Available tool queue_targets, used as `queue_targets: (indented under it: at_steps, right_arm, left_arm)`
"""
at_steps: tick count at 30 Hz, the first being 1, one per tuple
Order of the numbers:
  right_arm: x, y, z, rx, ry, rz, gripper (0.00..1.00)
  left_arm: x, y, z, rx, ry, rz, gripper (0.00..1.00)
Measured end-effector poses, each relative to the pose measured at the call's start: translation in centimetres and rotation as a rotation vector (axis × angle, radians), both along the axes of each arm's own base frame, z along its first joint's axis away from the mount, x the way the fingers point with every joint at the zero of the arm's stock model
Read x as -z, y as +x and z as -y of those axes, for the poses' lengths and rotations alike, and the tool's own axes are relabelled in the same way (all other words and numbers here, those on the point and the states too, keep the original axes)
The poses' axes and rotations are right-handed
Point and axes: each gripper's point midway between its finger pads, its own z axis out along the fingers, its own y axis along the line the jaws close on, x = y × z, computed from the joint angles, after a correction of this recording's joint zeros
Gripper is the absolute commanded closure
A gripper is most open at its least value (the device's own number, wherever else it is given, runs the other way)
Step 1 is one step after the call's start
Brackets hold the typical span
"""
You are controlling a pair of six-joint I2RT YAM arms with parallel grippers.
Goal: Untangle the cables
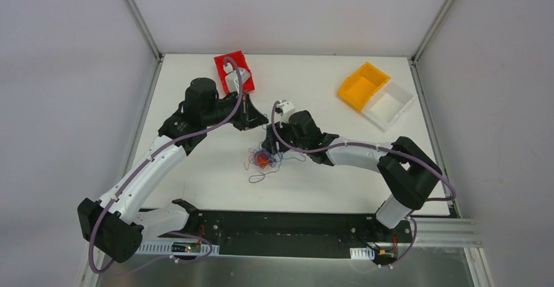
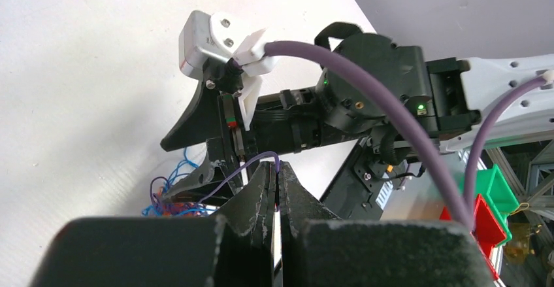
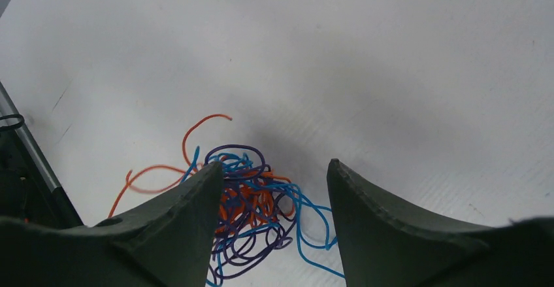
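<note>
Straddling the feather-light, floppy cables bunched on the desk, the right end effector stands open and empty while the left end effector, clamped shut, pinches one purple strand, and loose outer loops look the safest hold.

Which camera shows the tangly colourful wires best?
The right wrist view. There the cables lie close up between the right gripper's open jaws, with orange, blue and purple strands easy to tell apart. The top view shows them only as a small ball; the left wrist view catches just a bit at its lower left.
</note>
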Motion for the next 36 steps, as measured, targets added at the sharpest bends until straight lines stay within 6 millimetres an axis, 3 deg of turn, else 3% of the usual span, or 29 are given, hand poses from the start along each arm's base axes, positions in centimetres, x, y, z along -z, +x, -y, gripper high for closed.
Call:
queue_targets:
  at_steps: [4, 11, 14, 16, 17, 20, 22, 24, 28, 32, 36]
  right_arm:
    - [1.5, -0.3, 0.8, 0.043, -0.018, -0.041, 0.50]
    - [5.1, -0.9, 4.1, 0.181, -0.103, -0.120, 0.98]
    - [5.7, -1.5, 6.5, 0.252, -0.145, -0.148, 1.00]
    - [4.8, -1.3, 8.0, 0.307, -0.145, -0.150, 1.00]
    - [3.9, -0.9, 8.5, 0.333, -0.131, -0.143, 0.94]
    - [1.2, 0.1, 9.8, 0.376, -0.070, -0.115, 0.54]
    - [-0.4, 0.2, 10.3, 0.368, -0.031, -0.094, 0.36]
    - [-1.3, -0.6, 10.2, 0.310, -0.011, -0.075, 0.32]
    - [-1.4, -1.8, 9.5, 0.216, -0.017, -0.070, 0.30]
    - [-1.2, -2.1, 8.8, 0.156, -0.049, -0.061, 0.28]
    - [-2.2, -2.1, 6.9, 0.079, -0.049, -0.023, 0.24]
  left_arm:
    - [-0.7, 0.0, 0.0, -0.001, 0.001, 0.006, 1.00]
    - [-2.5, 0.9, -1.4, -0.068, 0.043, 0.076, 1.00]
    - [-3.5, 1.1, -2.5, -0.108, 0.060, 0.116, 1.00]
    - [-4.0, 1.3, -3.2, -0.134, 0.074, 0.141, 1.00]
    - [-4.1, 1.4, -3.5, -0.143, 0.080, 0.150, 1.00]
    - [-4.1, 1.2, -3.7, -0.140, 0.095, 0.162, 1.00]
    - [-3.8, 0.9, -3.6, -0.116, 0.102, 0.161, 1.00]
    - [-3.5, 0.5, -3.2, -0.082, 0.102, 0.151, 1.00]
    - [-3.0, 0.2, -2.3, -0.019, 0.093, 0.127, 1.00]
    - [-3.0, -0.1, -1.6, 0.035, 0.079, 0.110, 1.00]
    - [-3.2, -0.4, -0.9, 0.081, 0.061, 0.096, 1.00]
